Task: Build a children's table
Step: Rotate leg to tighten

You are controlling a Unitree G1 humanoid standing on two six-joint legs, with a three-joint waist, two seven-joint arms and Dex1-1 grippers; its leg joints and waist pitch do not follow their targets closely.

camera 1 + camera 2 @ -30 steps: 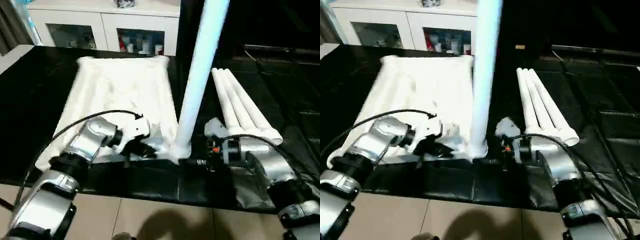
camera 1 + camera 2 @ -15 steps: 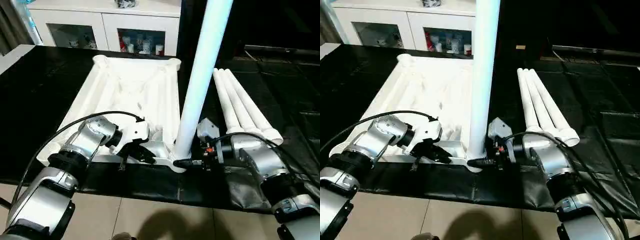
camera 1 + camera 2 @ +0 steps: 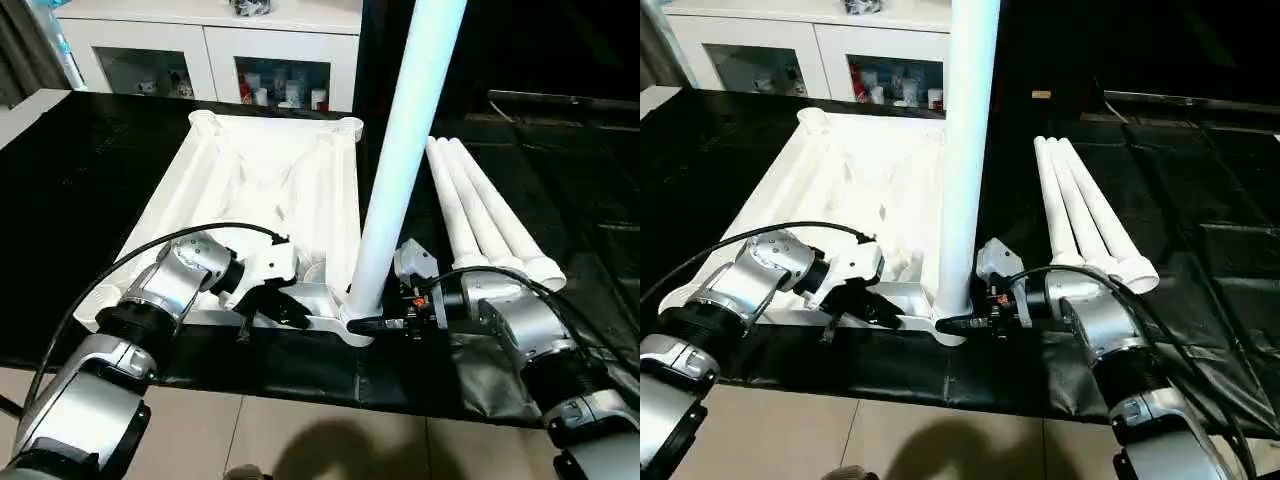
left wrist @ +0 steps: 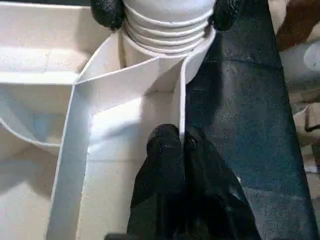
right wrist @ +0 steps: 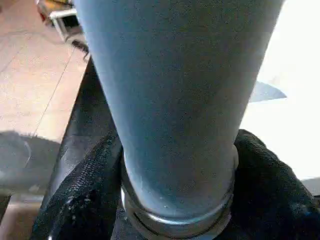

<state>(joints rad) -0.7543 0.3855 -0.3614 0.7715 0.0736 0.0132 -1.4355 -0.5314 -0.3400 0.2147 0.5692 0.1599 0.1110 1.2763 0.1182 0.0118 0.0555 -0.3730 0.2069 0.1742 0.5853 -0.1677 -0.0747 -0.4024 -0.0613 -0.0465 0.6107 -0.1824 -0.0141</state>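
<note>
The children's table top [image 3: 260,180] lies upside down on black cloth, its ribbed underside facing up. One white leg [image 3: 400,150] stands upright in the near right corner socket [image 3: 355,328]. My right gripper [image 3: 372,322] is shut on this leg's base, with black fingers [image 5: 270,195] hugging both sides just above the threaded end [image 4: 167,25]. My left gripper [image 4: 179,142] is shut on the top's thin near rim wall [image 4: 181,100], just left of that socket. Three more legs [image 3: 480,215] lie side by side on the cloth to the right.
A white glass-door cabinet [image 3: 200,50] stands behind the table. The black cloth [image 3: 80,170] covers the work surface, and its near edge gives way to tiled floor [image 3: 300,430]. A black cable [image 3: 150,250] loops over my left forearm.
My right gripper's fingers have closed in around the base of the upright leg. The table top has shifted and steadied. My left gripper keeps its pinch on the rim.
</note>
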